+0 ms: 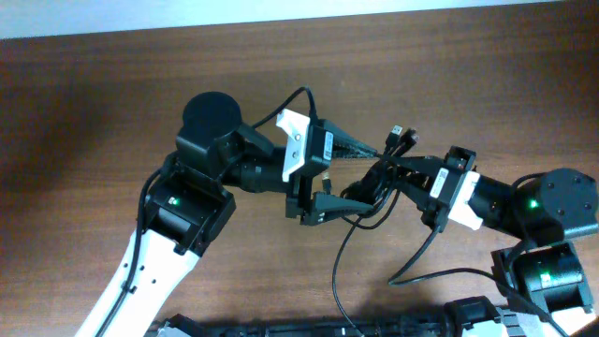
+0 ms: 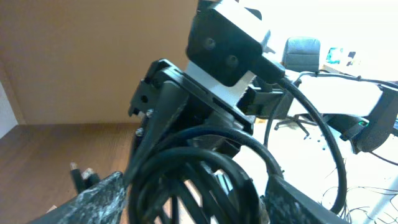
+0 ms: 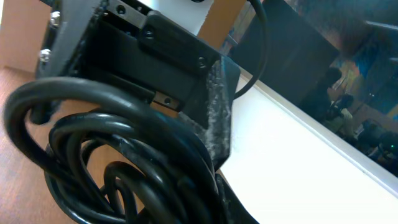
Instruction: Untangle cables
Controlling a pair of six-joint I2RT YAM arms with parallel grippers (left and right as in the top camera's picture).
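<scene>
The cable bundle is clasped by the nearly closed right gripper, directly ahead of the left gripper, which is mostly open.

Loose cables held above wooden table

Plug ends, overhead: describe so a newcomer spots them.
High above the wooden table, the left gripper and right gripper meet mid-frame at a black cable bundle. The plug ends stick out just above it: short stubby tips, unlike the long looping cords.
</scene>
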